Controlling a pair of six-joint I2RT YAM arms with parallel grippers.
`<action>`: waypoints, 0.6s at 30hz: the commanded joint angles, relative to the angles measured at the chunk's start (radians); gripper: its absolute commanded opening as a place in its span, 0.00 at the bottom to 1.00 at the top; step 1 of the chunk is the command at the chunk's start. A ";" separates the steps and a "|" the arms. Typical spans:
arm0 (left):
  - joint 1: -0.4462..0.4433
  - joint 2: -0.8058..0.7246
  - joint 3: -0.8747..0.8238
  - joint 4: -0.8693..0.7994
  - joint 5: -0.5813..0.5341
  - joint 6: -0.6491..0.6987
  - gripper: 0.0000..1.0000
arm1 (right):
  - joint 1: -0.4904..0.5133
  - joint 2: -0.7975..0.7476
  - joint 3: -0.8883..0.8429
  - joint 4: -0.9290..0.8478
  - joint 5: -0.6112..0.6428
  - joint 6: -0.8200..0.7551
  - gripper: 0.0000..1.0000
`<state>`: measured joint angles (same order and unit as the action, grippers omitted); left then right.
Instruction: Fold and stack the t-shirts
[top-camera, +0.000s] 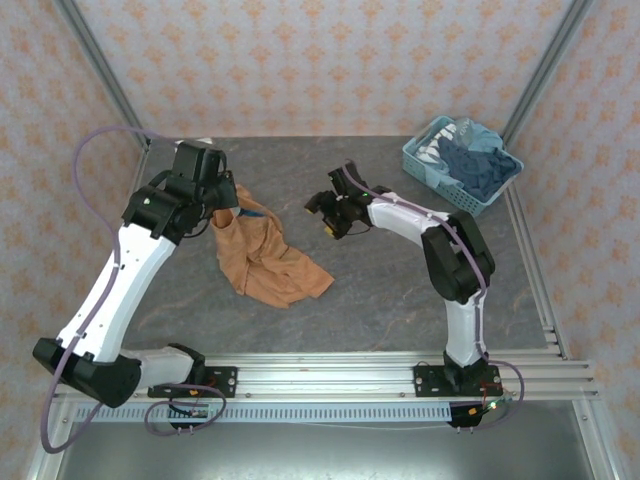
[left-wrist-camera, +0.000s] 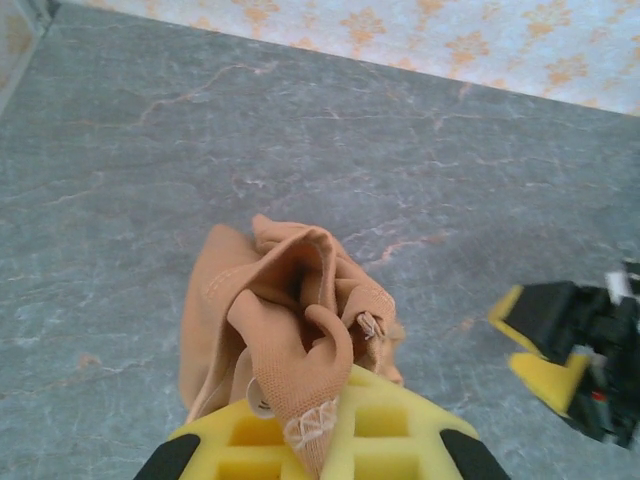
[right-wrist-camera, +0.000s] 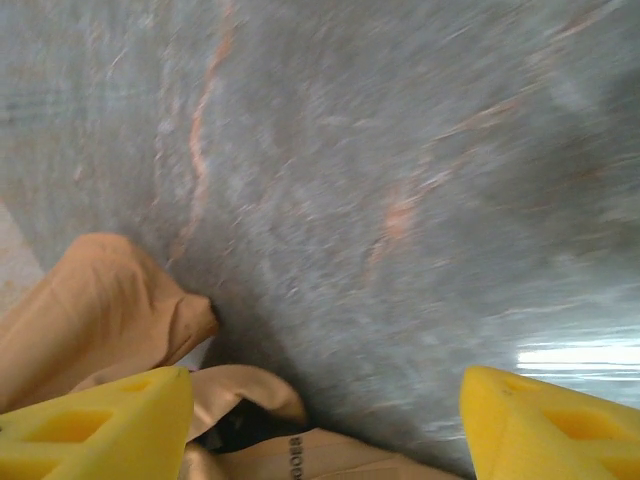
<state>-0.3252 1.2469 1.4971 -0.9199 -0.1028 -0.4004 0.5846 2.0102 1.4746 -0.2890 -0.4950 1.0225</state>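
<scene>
Left gripper (left-wrist-camera: 315, 445) is clamped tight on a bunched edge of the orange-tan t-shirt (top-camera: 265, 255), which is lying well left of the basket (top-camera: 440, 182). Right gripper (right-wrist-camera: 320, 425) gapes wide, holding nothing, between shirt and basket. The top view gets the dark blue shirts (top-camera: 480, 168) piled in the basket. The right wrist cam picks up dark lettering (right-wrist-camera: 300, 445) on the cloth.

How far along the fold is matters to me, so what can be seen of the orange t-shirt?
The orange-tan t-shirt is soft knit cloth, crumpled and unfolded. The shut left gripper pinches one bunched end, raised; the rest drapes down onto the grey table in rumpled folds. The open right gripper hovers beside it, not gripping.
</scene>
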 joint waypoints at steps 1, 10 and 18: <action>0.002 -0.040 -0.015 0.065 0.073 0.029 0.00 | 0.023 0.026 0.069 0.087 -0.053 0.083 0.74; 0.002 -0.037 0.052 0.072 0.106 0.003 0.00 | 0.044 -0.065 -0.070 -0.029 -0.088 0.185 0.73; 0.002 -0.038 0.097 0.060 0.126 -0.018 0.00 | 0.077 -0.220 -0.292 -0.209 -0.163 0.267 0.73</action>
<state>-0.3252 1.2186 1.5642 -0.8829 0.0074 -0.4030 0.6403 1.8572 1.2186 -0.3943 -0.6220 1.2339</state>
